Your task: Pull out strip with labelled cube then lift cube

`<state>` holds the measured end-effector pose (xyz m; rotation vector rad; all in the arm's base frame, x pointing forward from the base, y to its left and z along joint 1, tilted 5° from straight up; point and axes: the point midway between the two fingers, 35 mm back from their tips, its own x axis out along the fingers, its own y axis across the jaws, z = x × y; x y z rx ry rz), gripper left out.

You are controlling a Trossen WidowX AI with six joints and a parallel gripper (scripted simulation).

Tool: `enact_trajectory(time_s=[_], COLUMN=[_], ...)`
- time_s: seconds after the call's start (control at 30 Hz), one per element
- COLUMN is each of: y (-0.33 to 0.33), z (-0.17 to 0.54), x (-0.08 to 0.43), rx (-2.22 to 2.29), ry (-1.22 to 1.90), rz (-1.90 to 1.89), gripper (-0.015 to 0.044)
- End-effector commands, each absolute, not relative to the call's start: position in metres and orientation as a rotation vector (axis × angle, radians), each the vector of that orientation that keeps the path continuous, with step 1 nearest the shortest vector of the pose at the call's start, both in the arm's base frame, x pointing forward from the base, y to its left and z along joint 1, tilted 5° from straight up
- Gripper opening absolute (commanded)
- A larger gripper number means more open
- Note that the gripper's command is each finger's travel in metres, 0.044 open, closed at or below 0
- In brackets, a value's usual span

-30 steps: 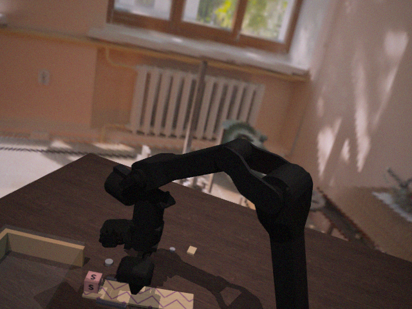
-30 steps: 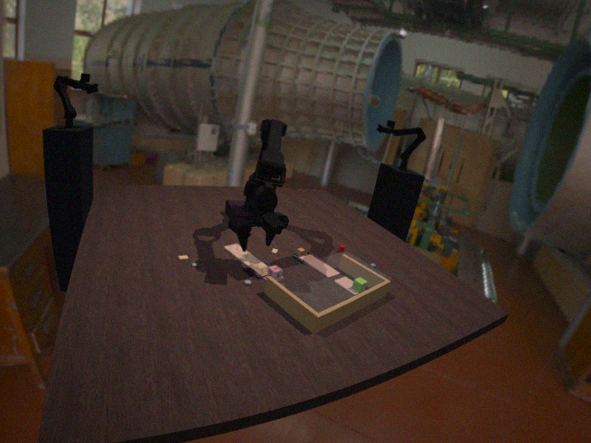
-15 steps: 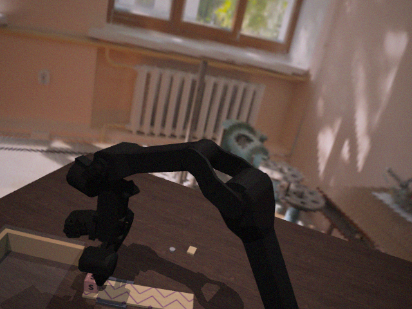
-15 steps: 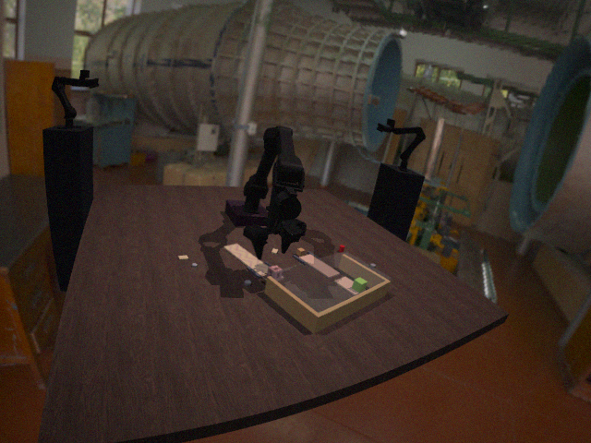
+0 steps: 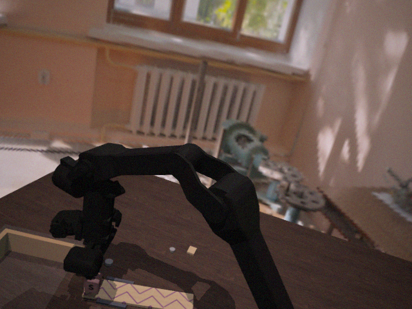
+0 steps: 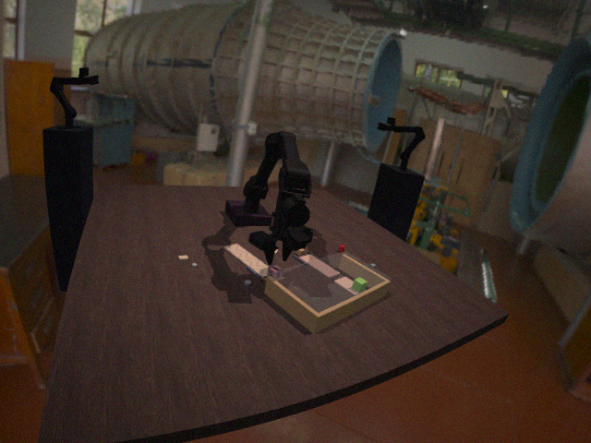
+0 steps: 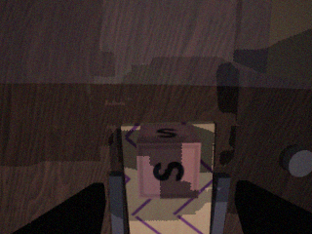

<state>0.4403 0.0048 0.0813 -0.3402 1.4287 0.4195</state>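
Resting on the end of the zigzag strip (image 5: 146,294) (image 6: 246,257) (image 7: 168,221), the pink cube marked S (image 5: 91,286) (image 6: 274,269) (image 7: 169,170) was carried just outside the walled frame (image 5: 43,242) (image 6: 292,305). The strip appeared to have been drawn out so that its cube could be reached from above, free of the frame's cover. The pincer (image 6: 278,259) (image 7: 171,193) was held above, pointing down, its fingers parted and nothing grasped; they were presumably spread to straddle the cube, and a little more lowering seemed needed before closing. Low rails flanked the strip, likely set there to guide it straight. Inside the frame, a green cube (image 6: 359,284) was borne by a pale pink strip piece (image 6: 345,284), set apart from a longer one (image 6: 319,265), so that strip was rightly left alone. All was supported by a dark wooden bench (image 5: 159,212) (image 6: 190,343) (image 7: 44,122), dimly lit; beyond it, a radiator (image 5: 159,100) and a window were seen.
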Motion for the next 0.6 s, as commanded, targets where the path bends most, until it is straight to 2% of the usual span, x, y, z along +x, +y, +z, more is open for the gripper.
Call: enact_trajectory(time_s=[0.0,0.57], y=[0.004,0.007], z=[0.074,0.047], x=[0.44,0.443], rx=[-0.341,-0.34], ry=[1.435,1.435], rz=[0.414,0.414], gripper=[0.025,0.025])
